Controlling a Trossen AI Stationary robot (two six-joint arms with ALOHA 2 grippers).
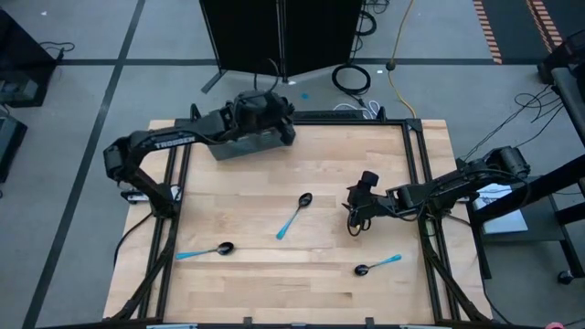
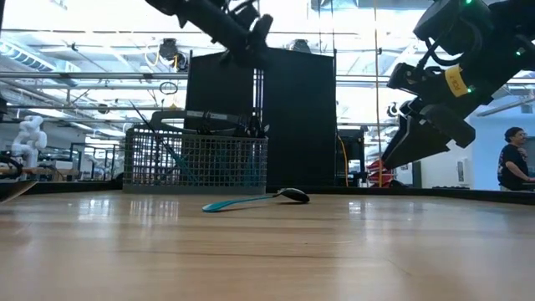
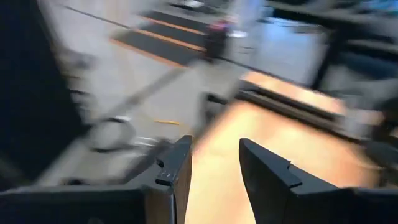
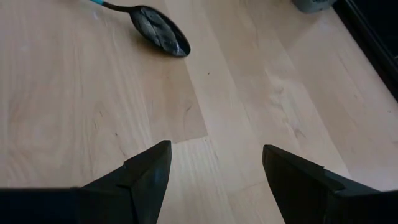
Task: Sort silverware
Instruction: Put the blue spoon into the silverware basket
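Fingers (image 4: 149,171) on the right gripper (image 4: 214,180) are spread wide with nothing between them, hanging above bare wood, and one spoon (image 4: 158,31) lies on the table just ahead of them, its dark bowl turned up. Seen from overhead, three light-blue-handled spoons rest on the tabletop: the middle spoon (image 1: 293,217) lies at an angle near the centre, a left spoon (image 1: 206,251) lies toward the left arm's side near the front, and a right spoon (image 1: 377,265) lies near the front on the right arm's side, with the right gripper hovering a little behind it. All three are well apart from one another and none is touched by either arm. From table height the middle spoon (image 2: 255,200) shows lying flat, with the grey wire-mesh basket (image 2: 195,160) standing behind it at the far edge of the table; more blue handles seem to lean inside the mesh, though they are hard to make out. The left gripper (image 3: 214,171) is up above that basket (image 1: 245,144) at the back of the table, its two fingers parted and holding nothing; its wrist view is smeared, showing only a strip of the wooden table (image 1: 274,283) and the floor beyond. Off in the room behind the right side of the table, a person (image 2: 512,159) in a dark top is seated.
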